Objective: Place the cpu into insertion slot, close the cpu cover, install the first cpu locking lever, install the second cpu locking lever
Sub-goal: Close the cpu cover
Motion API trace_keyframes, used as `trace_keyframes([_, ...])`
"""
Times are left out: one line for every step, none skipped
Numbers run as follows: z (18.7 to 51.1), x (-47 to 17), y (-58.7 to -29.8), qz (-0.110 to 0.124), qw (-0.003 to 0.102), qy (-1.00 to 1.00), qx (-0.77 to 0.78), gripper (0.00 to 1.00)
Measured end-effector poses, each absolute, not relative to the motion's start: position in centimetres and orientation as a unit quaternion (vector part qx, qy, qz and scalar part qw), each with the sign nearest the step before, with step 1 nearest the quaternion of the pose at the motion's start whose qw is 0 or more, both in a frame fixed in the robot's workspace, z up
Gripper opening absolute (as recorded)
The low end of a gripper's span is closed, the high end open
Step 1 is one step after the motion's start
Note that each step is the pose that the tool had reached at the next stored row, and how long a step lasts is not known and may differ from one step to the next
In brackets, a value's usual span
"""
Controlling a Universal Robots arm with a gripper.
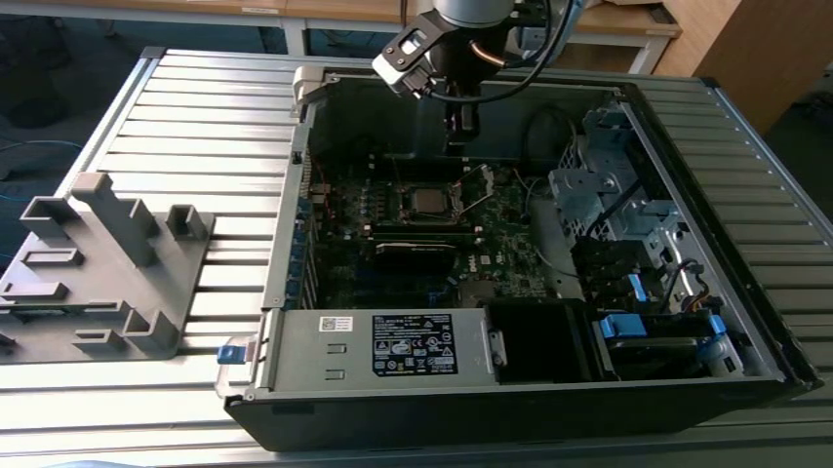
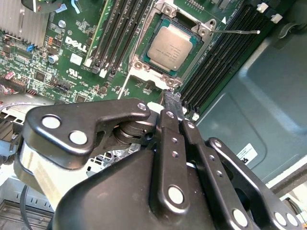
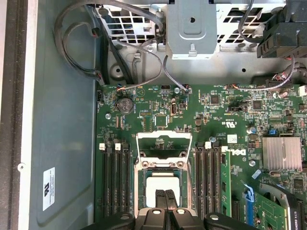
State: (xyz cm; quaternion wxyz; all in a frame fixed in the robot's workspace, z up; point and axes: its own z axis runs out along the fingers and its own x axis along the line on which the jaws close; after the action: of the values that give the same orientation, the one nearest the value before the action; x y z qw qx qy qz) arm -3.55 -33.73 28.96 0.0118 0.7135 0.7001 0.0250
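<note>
Our gripper point(image 2: 171, 99), tips pinched together on nothing, hovers just beside the insertion slot point(image 3: 141, 189), where the cpu point(image 2: 170, 47) lies seated. The cpu cover point(image 3: 164, 143) stands open, so we reckon a slipped push could scrape or unseat that unclamped chip.

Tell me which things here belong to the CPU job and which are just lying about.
Job: cpu, insertion slot, cpu cover, locking lever, gripper.
Lying about: grey fixture, power supply, heat sink, memory slots.
</note>
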Motion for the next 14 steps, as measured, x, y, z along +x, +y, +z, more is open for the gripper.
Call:
trace_keyframes([28.96, -3.54, -33.72, 0.025, 0.012, 0.7, 0.714, 0.11])
trace_keyframes([28.96, -3.52, -33.72, 0.025, 0.012, 0.7, 0.714, 0.11])
trace_keyframes([28.96, -3.52, -33.73, 0.025, 0.012, 0.7, 0.714, 0.11])
trace_keyframes([28.96, -3.52, -33.73, 0.025, 0.012, 0.7, 0.713, 0.11])
trace_keyframes([28.96, -3.52, -33.73, 0.025, 0.012, 0.7, 0.714, 0.11])
trace_keyframes([28.96, -3.52, -33.73, 0.025, 0.012, 0.7, 0.714, 0.11])
trace_keyframes([28.96, -3.52, -33.73, 0.025, 0.012, 0.7, 0.714, 0.11])
trace_keyframes([28.96, -3.51, -33.73, 0.025, 0.012, 0.7, 0.714, 0.11])
trace_keyframes([28.96, -3.51, -33.73, 0.025, 0.012, 0.7, 0.714, 0.11])
trace_keyframes([28.96, -3.51, -33.73, 0.025, 0.012, 0.7, 0.714, 0.11])
trace_keyframes([28.96, -3.51, -33.73, 0.025, 0.012, 0.7, 0.714, 0.11])
trace_keyframes([28.95, -3.5, -33.72, 0.025, 0.012, 0.7, 0.714, 0.11])
trace_keyframes([28.94, -3.44, -33.72, 0.025, 0.012, 0.7, 0.713, 0.11])
trace_keyframes([28.93, -3.32, -33.72, 0.025, 0.012, 0.7, 0.713, 0.11])
